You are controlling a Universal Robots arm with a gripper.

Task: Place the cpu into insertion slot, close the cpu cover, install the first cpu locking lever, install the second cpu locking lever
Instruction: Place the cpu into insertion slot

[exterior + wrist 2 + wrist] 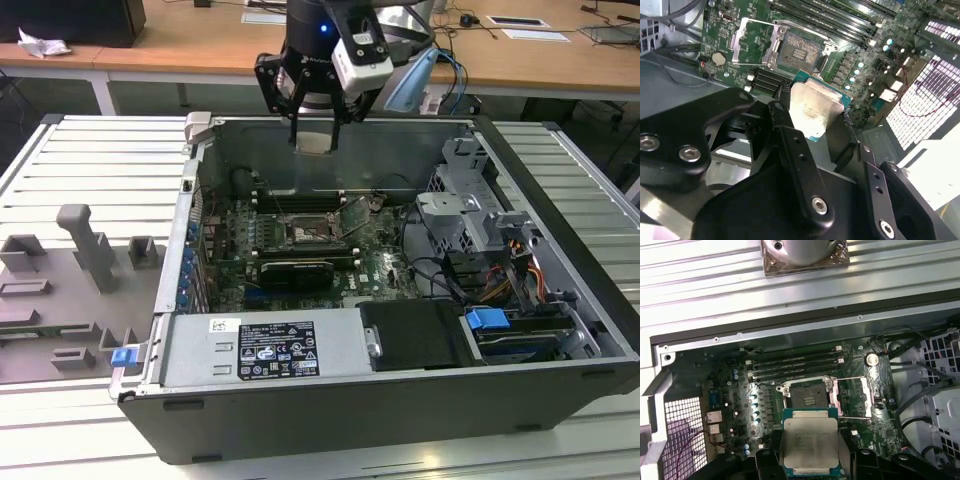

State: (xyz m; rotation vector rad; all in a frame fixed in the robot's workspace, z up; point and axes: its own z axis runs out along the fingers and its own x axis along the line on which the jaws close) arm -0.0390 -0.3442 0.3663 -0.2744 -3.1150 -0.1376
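cpu (810, 442) clamped edgewise by the gripper (317, 140).
exterior view: held above the case (560, 165); first wrist view: insertion slot (807, 395) exposed, cpu cover (866, 397) open.

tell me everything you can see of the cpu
The cpu is a small flat square chip with a pale silvery metal top, faint print and a green rim. It is held roughly level, metal top up, between the jaws of the gripper, which press its opposite sides. It hangs above the open computer case, short of the empty insertion slot, touching nothing else.
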